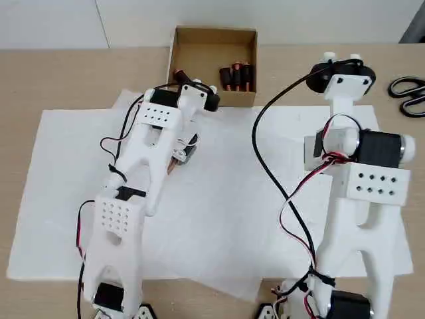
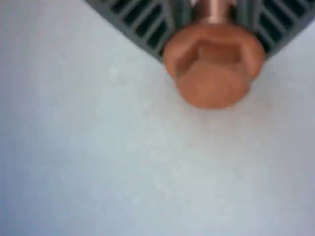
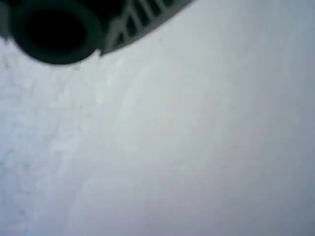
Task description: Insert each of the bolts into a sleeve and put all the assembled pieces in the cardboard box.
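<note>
My left tool point(image 2: 212, 14) is closed on a bolt point(image 2: 212, 69). Dark ribbed fingers point(image 2: 142, 24) press in from both sides of the shank, and the copper hex head sticks out below them. In the high view this tool is tucked under my left arm. It hangs over the white paper sheet point(image 1: 226, 219) spread on the worktop point(image 1: 66, 73), near the sheet's far edge and a little short of the cardboard box point(image 1: 206, 46).

The box stands at the back of the worktop, between my two arms. A row of assembled pieces point(image 1: 237, 78) lies against its near wall, copper ends beside black bodies.

My right tool point(image 3: 74, 24) hangs over the right part of the same sheet. The open round mouth of a black sleeve point(image 3: 54, 32) sits right against a ribbed finger point(image 3: 135, 19). The view is very close and blurred, but the tool looks clamped on the sleeve.

A pair of black-handled scissors point(image 1: 408, 93) lies at the far right edge of the worktop, well apart from everything else.
</note>
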{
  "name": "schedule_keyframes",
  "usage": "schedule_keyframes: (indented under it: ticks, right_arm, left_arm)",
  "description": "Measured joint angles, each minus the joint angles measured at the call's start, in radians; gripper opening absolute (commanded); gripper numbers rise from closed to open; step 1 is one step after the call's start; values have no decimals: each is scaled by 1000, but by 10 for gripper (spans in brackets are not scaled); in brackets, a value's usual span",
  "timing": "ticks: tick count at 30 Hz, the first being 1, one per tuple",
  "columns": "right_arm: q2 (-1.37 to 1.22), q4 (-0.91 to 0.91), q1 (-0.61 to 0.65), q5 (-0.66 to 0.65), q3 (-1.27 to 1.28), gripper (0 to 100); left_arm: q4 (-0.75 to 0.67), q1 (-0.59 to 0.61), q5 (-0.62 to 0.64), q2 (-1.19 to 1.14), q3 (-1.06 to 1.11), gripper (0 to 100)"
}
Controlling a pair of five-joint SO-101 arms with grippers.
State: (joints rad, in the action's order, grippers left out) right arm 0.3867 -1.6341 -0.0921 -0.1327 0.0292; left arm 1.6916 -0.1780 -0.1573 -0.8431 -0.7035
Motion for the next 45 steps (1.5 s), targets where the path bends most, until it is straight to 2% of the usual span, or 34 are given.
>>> schedule_keyframes:
  ticks: [5, 10, 16, 25, 30, 34, 39, 43, 45]
  right_arm:
    - [0, 0, 0, 0, 0, 5]
    - [0, 0, 0, 0, 0, 4]
    - [0, 9, 20, 0, 0, 7]
    - [63, 130, 186, 3, 15, 9]
    - [316, 324, 232, 3, 213, 5]
    - [534, 591, 233, 3, 511, 4]
    - [577, 924, 219, -26, 890, 4]
    - [577, 985, 224, -31, 1011, 4]
    - [577, 994, 242, 12, 1034, 4]
  left_arm:
    - [35, -3, 18, -11, -126, 6]
    - [43, -64, 31, 25, -149, 6]
    - [44, -106, 49, 227, -126, 6]
    - [48, -89, 54, 578, 31, 6]
    - [48, -89, 52, 730, 170, 6]
    - [48, -89, 54, 825, 305, 6]
    - [48, -89, 87, 898, 397, 6]
    - [48, -89, 110, 905, 425, 6]
    - [48, -89, 117, 907, 428, 6]
